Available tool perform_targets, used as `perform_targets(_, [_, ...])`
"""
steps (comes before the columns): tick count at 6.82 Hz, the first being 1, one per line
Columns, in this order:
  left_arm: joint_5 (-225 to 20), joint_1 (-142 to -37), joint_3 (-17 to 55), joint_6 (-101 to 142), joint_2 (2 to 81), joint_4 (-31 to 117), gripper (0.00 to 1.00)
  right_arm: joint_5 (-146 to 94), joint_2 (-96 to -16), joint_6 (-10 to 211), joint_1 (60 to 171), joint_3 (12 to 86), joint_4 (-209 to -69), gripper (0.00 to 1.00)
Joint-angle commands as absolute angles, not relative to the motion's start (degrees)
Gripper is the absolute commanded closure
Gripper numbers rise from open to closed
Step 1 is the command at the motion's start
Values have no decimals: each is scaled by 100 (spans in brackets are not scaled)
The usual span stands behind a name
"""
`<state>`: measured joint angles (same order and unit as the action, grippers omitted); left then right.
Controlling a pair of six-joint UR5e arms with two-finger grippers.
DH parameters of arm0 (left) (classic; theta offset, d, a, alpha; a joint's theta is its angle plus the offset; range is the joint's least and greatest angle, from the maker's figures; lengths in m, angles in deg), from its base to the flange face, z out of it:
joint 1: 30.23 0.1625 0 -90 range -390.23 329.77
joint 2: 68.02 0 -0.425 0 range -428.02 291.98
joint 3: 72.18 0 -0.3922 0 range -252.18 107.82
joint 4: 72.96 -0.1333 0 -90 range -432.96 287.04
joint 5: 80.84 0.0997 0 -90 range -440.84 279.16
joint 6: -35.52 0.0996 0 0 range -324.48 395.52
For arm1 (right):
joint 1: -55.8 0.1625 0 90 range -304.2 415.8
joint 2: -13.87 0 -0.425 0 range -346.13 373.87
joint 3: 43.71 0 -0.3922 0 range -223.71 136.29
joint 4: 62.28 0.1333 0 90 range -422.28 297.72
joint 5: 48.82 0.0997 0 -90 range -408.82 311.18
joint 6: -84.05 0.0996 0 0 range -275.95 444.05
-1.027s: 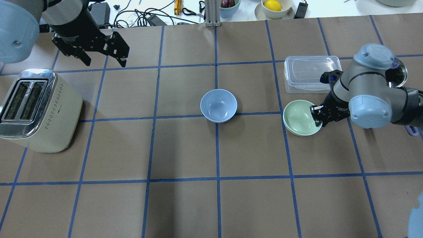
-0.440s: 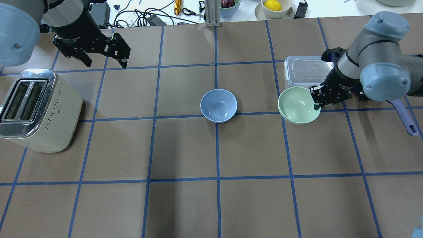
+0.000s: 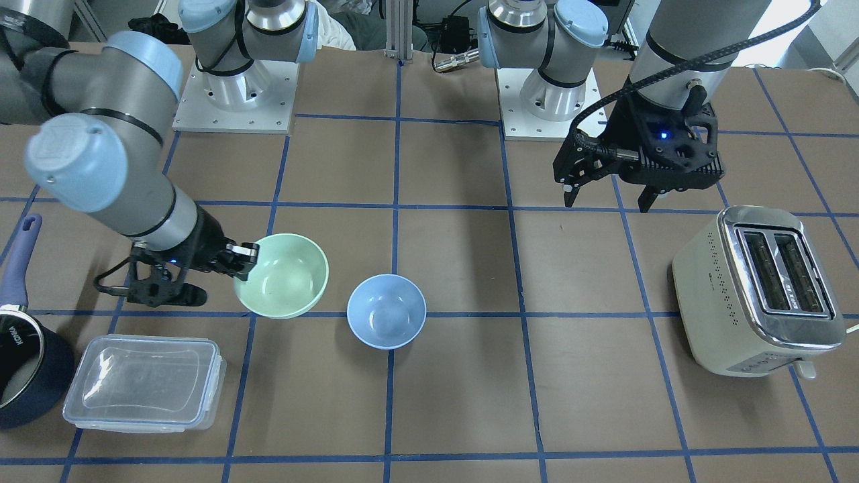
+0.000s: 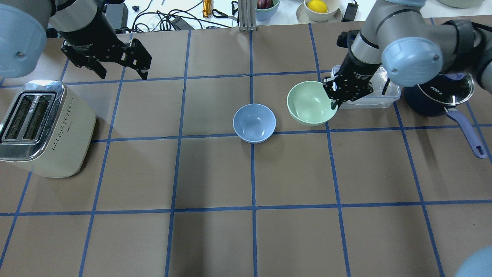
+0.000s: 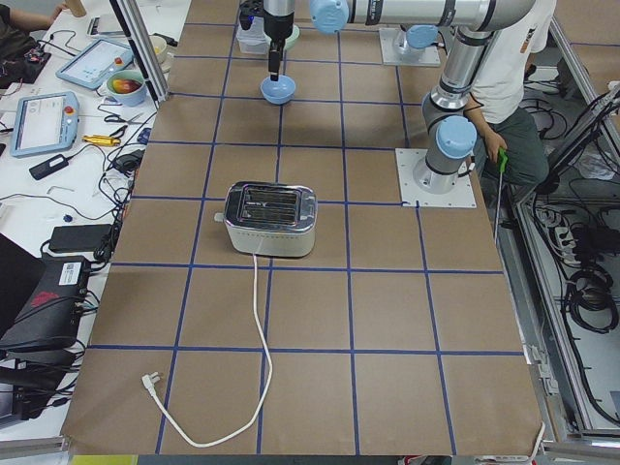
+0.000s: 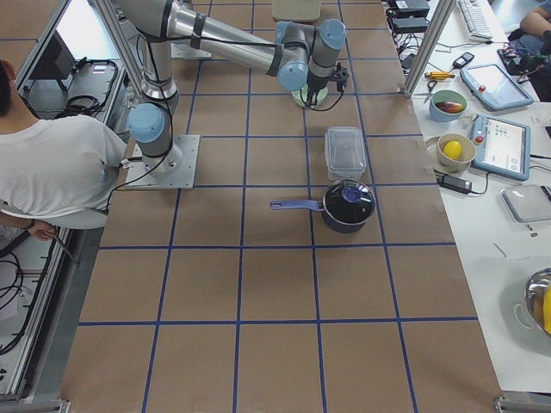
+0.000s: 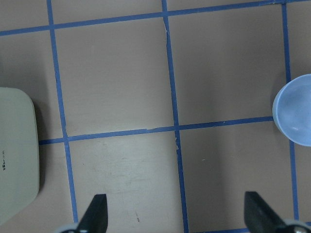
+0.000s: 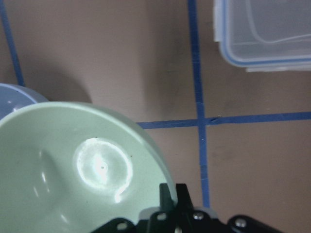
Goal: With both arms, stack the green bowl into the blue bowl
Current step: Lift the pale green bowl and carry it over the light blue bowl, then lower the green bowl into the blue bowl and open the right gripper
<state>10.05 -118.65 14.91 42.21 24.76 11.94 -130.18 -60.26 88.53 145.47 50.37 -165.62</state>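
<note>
My right gripper [image 4: 333,100] is shut on the rim of the green bowl [image 4: 309,104] and holds it in the air, just right of the blue bowl [image 4: 254,123]. The blue bowl rests on the table's middle. In the front view the green bowl [image 3: 285,274] hangs beside the blue bowl [image 3: 386,310], with the right gripper [image 3: 243,263] on its rim. The right wrist view shows the green bowl [image 8: 73,170] pinched at the bottom edge and a sliver of the blue bowl [image 8: 14,97]. My left gripper [image 4: 122,74] is open and empty, high at the far left; the left wrist view shows the blue bowl [image 7: 295,116].
A cream toaster [image 4: 42,127] stands at the left. A clear lidded box [image 4: 369,92] and a dark navy saucepan [image 4: 438,96] sit behind the right arm. Off the table's far edge are cables and a bowl with a lemon [image 4: 318,7].
My right gripper has lifted the green bowl off the table and carried it left and away, towards the blue bowl. The left arm has barely moved.
</note>
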Motion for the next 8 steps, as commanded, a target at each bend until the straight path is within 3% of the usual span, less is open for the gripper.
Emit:
perform_targets(1, [987, -11848, 1483, 4202, 2470, 1194, 0, -13003, -5646, 9947, 15446, 4849, -16816, 100])
perform_targets(4, [995, -11821, 1483, 4263, 2461, 1194, 0, -13030, -5267, 10250, 15810, 4849, -17170, 100])
perform_targets(5, [995, -11821, 1483, 4264, 2461, 1194, 0, -13064, -5223, 10259, 15810, 4849, -17214, 44])
perform_targets(6, [995, -11830, 1483, 4264, 2461, 1194, 0, -13056, -5179, 10268, 15810, 4822, -17423, 22])
perform_targets(8, [1048, -11830, 1457, 4264, 2496, 1194, 0, -13116, -5222, 10251, 15705, 4456, -17356, 20])
